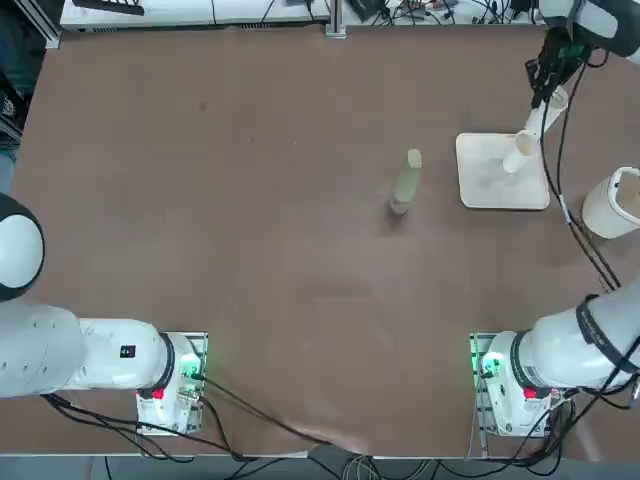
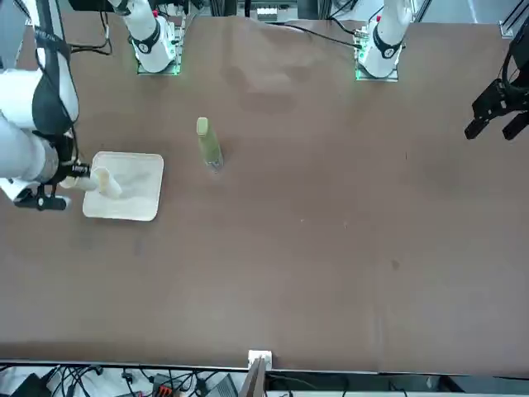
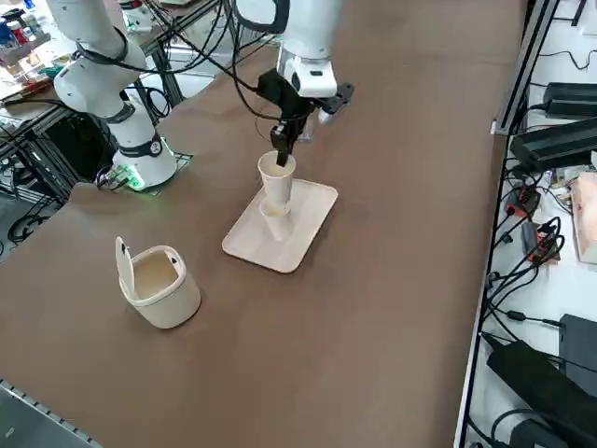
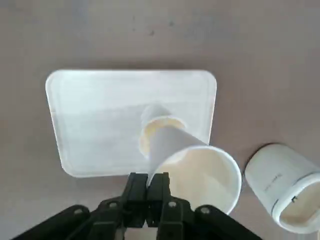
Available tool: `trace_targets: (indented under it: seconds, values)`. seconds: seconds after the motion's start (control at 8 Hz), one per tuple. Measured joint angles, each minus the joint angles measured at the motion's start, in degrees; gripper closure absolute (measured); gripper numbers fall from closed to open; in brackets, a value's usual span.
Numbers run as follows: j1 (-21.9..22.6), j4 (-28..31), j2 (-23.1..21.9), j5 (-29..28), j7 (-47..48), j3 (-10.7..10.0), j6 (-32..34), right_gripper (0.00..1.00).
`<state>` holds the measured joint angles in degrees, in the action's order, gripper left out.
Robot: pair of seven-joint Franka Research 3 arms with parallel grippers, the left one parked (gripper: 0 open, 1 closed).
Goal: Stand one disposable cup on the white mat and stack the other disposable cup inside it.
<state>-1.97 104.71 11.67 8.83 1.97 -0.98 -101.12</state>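
1. Right tool [image 4: 148, 186] is above the white mat [image 4: 95, 125], fingers pinched together on the rim of the upper cup [image 4: 192, 172]; that cup hangs below the tool, mouth up.
2. Key relation: the lower cup [image 3: 275, 222] stands upright on the mat, straight under the held one. In the side view the held cup's base looks to be still above the lower cup's mouth, axes roughly in line and near vertical. How far above, can't tell.
3. My read: what's left is a straight push down along that axis, then release.
4. Both cups are plain white paper, tapered, and look light and easy to tip or crush at the rim.
5. The round white container [image 3: 159, 285] sits off the mat on the table, well clear.
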Motion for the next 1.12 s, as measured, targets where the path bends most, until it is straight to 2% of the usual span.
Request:
trace_targets:
  seconds: [0.38,0.75,1.0,1.12]
  values:
    - [0.0,3.91,-0.76,0.0,0.0,0.0,-2.62,0.98]
    - [-0.03,5.4,-0.76,0.0,0.0,0.0,-5.04,0.97]
    - [-0.09,5.72,-0.68,0.0,-0.04,-0.04,-5.3,0.87]
    - [-0.1,5.76,-0.67,0.0,-0.07,-0.05,-5.3,0.71]
